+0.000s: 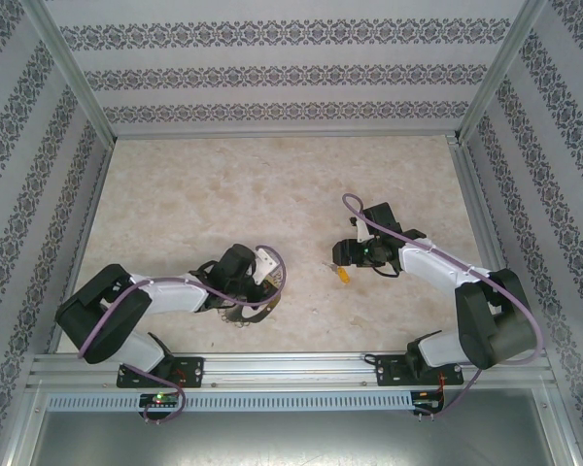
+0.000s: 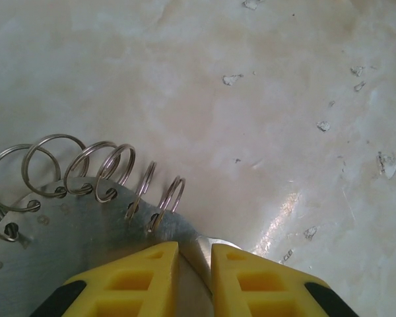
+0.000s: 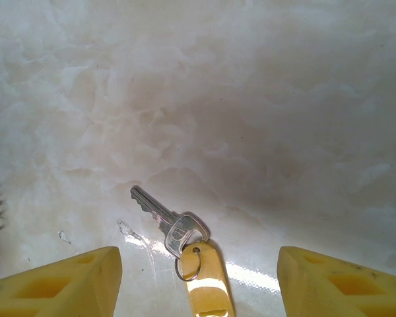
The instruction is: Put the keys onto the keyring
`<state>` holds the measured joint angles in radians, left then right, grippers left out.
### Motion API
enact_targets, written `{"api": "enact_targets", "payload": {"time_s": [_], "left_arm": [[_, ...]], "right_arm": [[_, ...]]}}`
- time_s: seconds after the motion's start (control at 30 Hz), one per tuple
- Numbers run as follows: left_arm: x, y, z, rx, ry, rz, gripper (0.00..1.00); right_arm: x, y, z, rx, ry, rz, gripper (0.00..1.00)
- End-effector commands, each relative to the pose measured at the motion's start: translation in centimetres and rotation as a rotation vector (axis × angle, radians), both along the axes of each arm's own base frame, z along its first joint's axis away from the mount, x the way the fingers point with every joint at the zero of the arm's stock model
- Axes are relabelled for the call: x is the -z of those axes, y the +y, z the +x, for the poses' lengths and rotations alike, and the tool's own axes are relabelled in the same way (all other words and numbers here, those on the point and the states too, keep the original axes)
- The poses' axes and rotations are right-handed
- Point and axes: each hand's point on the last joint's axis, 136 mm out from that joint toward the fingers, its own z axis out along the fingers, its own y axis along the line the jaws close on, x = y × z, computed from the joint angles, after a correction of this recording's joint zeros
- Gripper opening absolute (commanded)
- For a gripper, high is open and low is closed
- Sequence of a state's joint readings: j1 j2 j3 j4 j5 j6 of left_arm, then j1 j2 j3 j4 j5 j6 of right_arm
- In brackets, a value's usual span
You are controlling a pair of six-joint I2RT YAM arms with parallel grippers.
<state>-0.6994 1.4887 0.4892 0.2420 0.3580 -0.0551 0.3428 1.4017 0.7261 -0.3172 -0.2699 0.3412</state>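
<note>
The keys (image 3: 168, 221) lie flat on the table: one silver key joined by a small split ring to a yellow-orange plastic tag (image 3: 208, 284). My right gripper (image 3: 198, 256) is open and hovers just above, one finger on each side, touching nothing. From above, the keys (image 1: 343, 274) show just in front of the right gripper (image 1: 342, 254). The keyring (image 2: 72, 228) is a flat silvery metal piece with several small wire rings (image 2: 49, 165) looped through holes along its edge. My left gripper (image 2: 195, 256) is closing on its edge, low near the table's front (image 1: 248, 309).
The marble-look tabletop (image 1: 272, 184) has small chips and flecks (image 2: 232, 79). Patterned walls and an aluminium frame (image 1: 272, 131) enclose it. A rail (image 1: 291, 367) runs along the near edge by the arm bases.
</note>
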Motion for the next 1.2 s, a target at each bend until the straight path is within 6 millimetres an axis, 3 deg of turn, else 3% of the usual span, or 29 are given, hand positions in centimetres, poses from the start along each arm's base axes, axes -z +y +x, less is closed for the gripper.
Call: {"api": "enact_targets", "payload": {"time_s": [0.0, 0.3, 0.47, 0.57, 0.63, 1.17], "left_arm": [[-0.3, -0.8, 0.6, 0.025, -0.021, 0.011, 0.20], [0.0, -1.3, 1.2, 0.032, -0.021, 0.017, 0.17], [0.3, -1.4, 1.4, 0.031, -0.023, 0.018, 0.10], [0.3, -1.6, 1.5, 0.033, -0.026, 0.015, 0.00], [0.2, -1.7, 1.5, 0.038, -0.025, 0.009, 0.00], [-3.9, -1.7, 0.8, 0.046, -0.061, -0.055, 0.00]], "right_arm": [[-0.1, -0.1, 0.3, -0.002, -0.016, -0.006, 0.64], [0.2, -0.3, 0.3, 0.001, -0.012, -0.007, 0.64], [0.3, -0.3, 0.4, 0.003, -0.011, -0.007, 0.64], [0.4, -0.4, 0.4, 0.004, -0.008, -0.007, 0.64], [0.4, -0.4, 0.3, 0.002, -0.006, -0.006, 0.64], [0.2, -0.4, -0.2, 0.004, -0.003, 0.004, 0.64]]}}
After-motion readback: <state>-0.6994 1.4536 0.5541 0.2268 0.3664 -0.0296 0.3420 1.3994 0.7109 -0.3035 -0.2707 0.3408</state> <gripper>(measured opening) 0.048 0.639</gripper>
